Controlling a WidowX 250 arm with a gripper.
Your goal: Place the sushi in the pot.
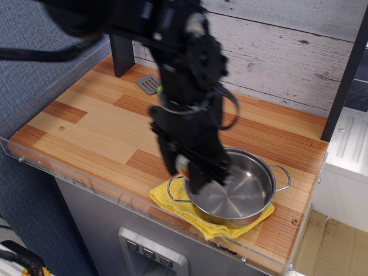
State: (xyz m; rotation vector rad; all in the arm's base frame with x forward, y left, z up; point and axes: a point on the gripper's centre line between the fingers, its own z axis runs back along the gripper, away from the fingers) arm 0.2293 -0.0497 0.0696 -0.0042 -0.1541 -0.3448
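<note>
1. a striped wooden counter (pixel 98 129) stood before a whitewashed plank wall.
2. the black robot gripper (pixel 190 169) hung over the left rim of the shiny round steel pot (pixel 241 192), which sat on a yellow cloth (pixel 172 204).
3. its fingers were clenched around the small white-faced sushi roll (pixel 184 167), above the rim.

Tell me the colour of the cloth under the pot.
Yellow; the cloth shows beneath the pot in the observation.image view.
</note>
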